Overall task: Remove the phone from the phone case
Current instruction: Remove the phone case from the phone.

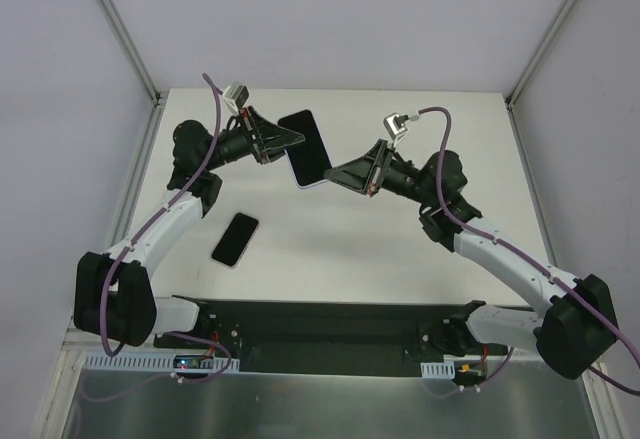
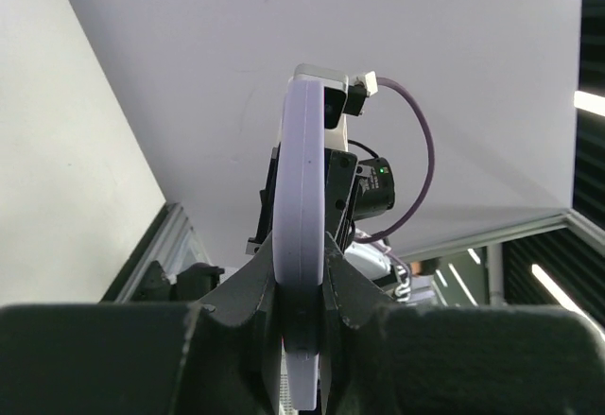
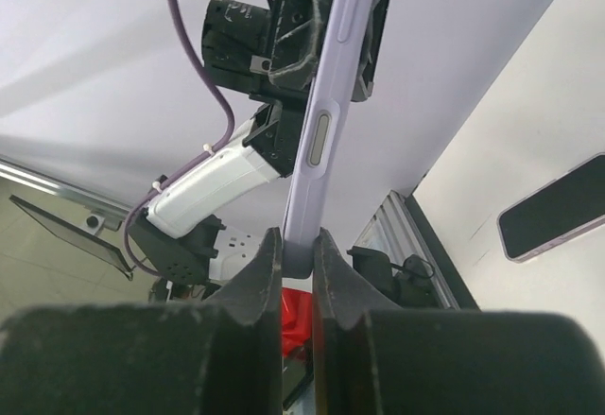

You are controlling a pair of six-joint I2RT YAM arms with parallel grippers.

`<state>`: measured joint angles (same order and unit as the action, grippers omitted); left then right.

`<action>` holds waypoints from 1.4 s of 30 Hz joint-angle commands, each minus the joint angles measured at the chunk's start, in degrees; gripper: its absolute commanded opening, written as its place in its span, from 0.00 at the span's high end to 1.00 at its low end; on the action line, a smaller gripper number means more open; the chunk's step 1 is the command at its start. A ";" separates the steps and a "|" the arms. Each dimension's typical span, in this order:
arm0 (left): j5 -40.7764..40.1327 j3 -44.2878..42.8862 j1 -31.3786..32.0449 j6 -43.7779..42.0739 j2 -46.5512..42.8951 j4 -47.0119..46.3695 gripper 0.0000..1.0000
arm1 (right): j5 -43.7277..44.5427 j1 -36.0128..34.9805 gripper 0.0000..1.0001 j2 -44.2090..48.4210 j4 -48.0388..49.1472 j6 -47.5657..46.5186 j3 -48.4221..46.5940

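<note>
Left gripper: clenched on one edge of the phone case. Right gripper: clenched on the opposite edge, case raised between both.

- The top external camera is looking steeply down from overhead, covering the whole desk from afar.
- The left wrist camera is sighting closely along the left end effector toward the right arm.
- The right wrist camera is sighting back along the right end effector.
- All three are sharing the phone case, edge-on at both wrists.
</note>
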<state>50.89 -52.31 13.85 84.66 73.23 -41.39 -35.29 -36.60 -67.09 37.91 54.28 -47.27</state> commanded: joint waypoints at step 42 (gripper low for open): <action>-1.68 6.35 -0.49 18.78 0.77 -15.04 1.00 | -24.92 -4.09 0.98 -9.73 47.08 6.89 -14.17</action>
<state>52.36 -46.72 12.80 107.09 73.08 -62.33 -56.66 -37.01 -79.48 61.30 63.40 -56.99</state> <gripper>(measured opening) 0.121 0.133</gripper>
